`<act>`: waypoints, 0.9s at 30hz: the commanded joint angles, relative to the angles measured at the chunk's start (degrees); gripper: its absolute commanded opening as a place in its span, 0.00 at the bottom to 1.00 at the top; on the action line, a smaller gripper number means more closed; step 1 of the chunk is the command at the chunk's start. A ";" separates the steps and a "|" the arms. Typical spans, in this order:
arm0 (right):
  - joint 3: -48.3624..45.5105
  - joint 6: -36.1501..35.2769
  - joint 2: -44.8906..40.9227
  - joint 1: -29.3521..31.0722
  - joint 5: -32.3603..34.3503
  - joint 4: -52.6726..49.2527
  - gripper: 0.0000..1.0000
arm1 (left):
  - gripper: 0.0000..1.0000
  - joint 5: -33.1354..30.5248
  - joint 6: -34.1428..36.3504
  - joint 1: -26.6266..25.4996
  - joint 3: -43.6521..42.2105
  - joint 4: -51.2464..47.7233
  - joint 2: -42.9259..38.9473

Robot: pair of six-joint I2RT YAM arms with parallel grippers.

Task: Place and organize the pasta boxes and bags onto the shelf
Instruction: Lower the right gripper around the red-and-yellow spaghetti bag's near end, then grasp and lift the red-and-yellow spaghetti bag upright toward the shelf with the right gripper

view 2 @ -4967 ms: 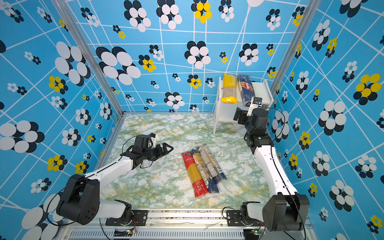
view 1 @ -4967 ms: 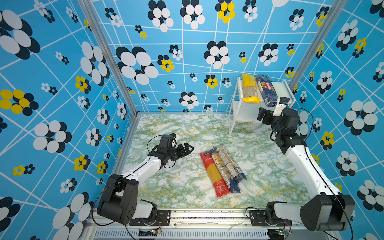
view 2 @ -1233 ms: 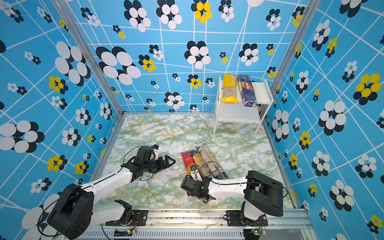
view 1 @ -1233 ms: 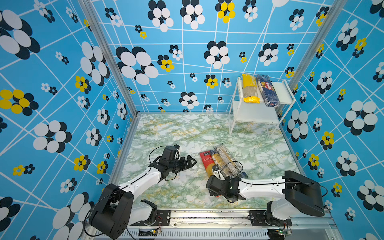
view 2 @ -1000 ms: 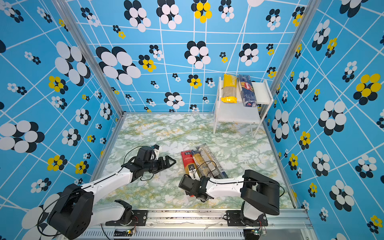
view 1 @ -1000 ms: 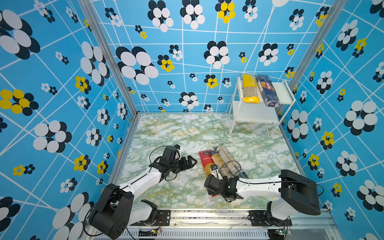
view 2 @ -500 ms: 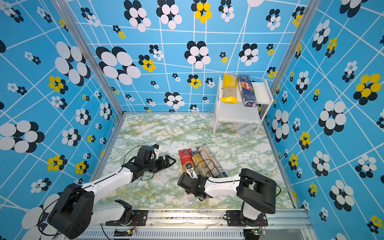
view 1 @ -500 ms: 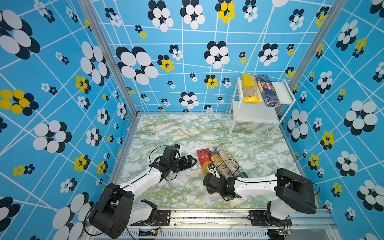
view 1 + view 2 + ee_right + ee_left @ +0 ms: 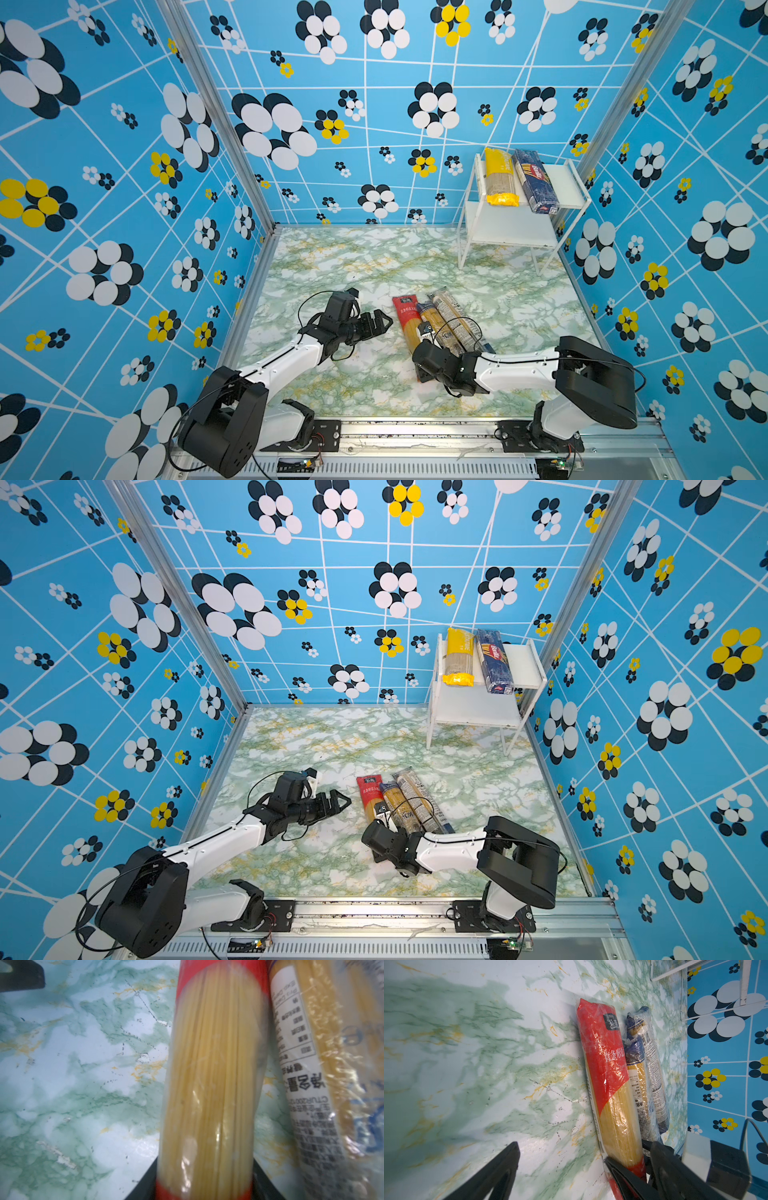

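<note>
The right gripper [image 9: 205,1167] sits low at the near end of the red pack [image 9: 409,322], one finger on each side of the pack and close against it. I cannot tell whether the fingers are pressing the pack or only flanking it. The red pack lies flat near the middle of the desk [image 9: 353,266], running roughly from 6 o'clock to 12 o'clock in both top views. Its red printed half is at the far end, and bare yellow spaghetti shows through at the gripper end.

Just beside the red pack at 3 o'clock lies the inner clear pack [image 9: 434,328], close to it at the far end, with a gap that widens toward the gripper end. The outer clear pack [image 9: 453,324] lies against that one, again at 3 o'clock.

At 9 o'clock from the three packs the left gripper [image 9: 384,323] hovers over bare desk. Its fingers are spread wide, empty, and point toward the packs.

The shelf [image 9: 509,228] stands in the desk's far corner at about 1 o'clock. On its upper board the yellow pack [image 9: 500,178] and the blue pack [image 9: 536,183] lie side by side, the blue one at 3 o'clock of the yellow.
</note>
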 commanded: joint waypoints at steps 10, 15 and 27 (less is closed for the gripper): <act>-2.75 -4.40 -4.21 -2.69 -6.86 -6.68 0.35 | 0.99 -1.28 0.40 -0.35 2.01 -1.15 0.89; -3.29 -5.10 -8.81 -3.98 -7.35 -7.38 0.30 | 0.99 -0.78 0.75 -0.37 2.72 -0.91 1.04; 0.49 -7.75 -19.65 -6.96 -8.71 -15.46 0.06 | 0.99 1.50 0.48 -0.34 4.80 0.83 1.46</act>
